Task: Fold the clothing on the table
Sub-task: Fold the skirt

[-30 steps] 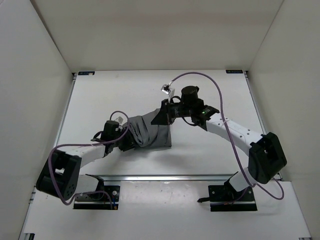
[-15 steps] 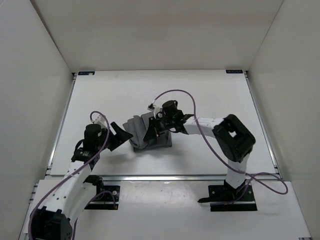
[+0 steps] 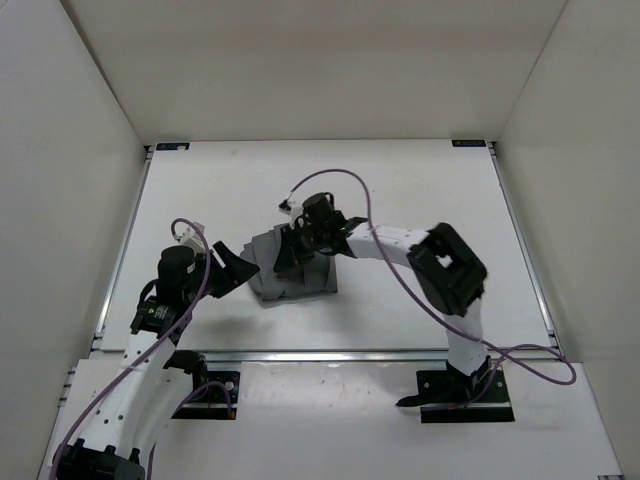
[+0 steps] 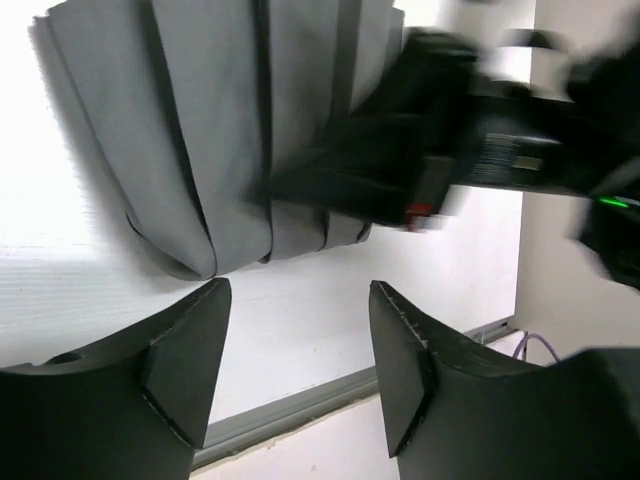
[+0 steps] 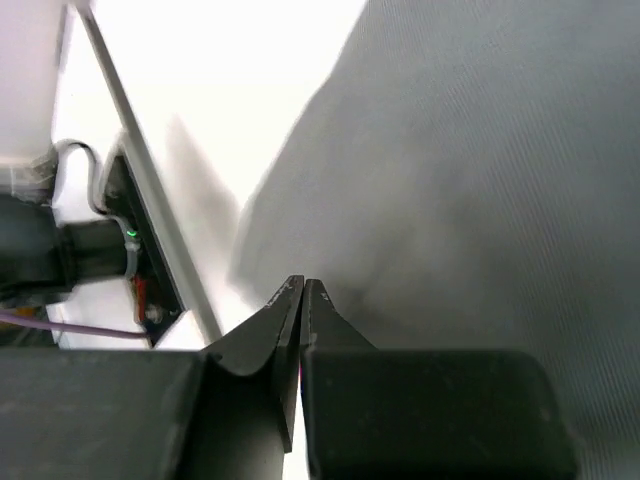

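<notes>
- the clothing (image 3: 300,275) is found bunched near the middle of the table (image 3: 420,190), a little left of centre; layered pleats are seen in the left wrist view.
- the left gripper (image 3: 240,268) is held just beside the garment's left edge. its jaws are parted with nothing between them, and bare table shows in the gap.
- the right gripper (image 3: 290,252) is laid on top of the fabric, near its middle. its jaws are pressed fully together. whether a thin pinch of cloth is caught between the tips cannot be told.
- step judged: the bundle is being pinned by the right arm while the left edge is lined up for a grasp. the fold is judged part done, since layers are stacked but uneven.
- to be done well: the open jaws should be brought low and level with the table, so that one hem is taken and not the whole stack.
- the closed tips are best used as a hold-down, so that the stack is not dragged when the left side is lifted.
- risk noted: the soft fabric is likely to slide, and the pleats to splay, if pulled sideways. the two grippers are near each other and could be knocked together.
</notes>
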Controlling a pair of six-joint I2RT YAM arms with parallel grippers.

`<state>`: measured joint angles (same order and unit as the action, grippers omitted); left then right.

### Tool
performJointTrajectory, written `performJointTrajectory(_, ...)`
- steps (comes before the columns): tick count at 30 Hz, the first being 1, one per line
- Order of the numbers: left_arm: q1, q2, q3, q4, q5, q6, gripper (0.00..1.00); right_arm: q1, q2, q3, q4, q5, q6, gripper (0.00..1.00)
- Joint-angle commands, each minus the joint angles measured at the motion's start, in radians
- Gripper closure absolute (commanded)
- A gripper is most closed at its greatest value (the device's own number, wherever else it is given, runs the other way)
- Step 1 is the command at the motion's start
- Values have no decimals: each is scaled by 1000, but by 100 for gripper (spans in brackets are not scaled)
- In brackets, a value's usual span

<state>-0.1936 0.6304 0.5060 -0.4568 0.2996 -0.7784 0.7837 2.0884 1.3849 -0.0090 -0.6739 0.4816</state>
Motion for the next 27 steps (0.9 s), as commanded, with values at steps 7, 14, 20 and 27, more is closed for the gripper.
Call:
performJointTrajectory(7, 43, 109, 173, -170, 167, 262, 1, -210, -618, -348, -112, 230, -89, 85)
performJointTrajectory(14, -13, 235, 278, -321, 104, 436, 1, -337, -772, -607, -103, 223, -74, 82)
performJointTrajectory(20, -20, 284, 295, -397, 108, 479, 1, -324, -722, -577, -114, 250, -116, 81)
performJointTrajectory(27, -34, 387, 465, -597, -203, 576, 2, -319, -476, -321, -244, 307, -178, 79)
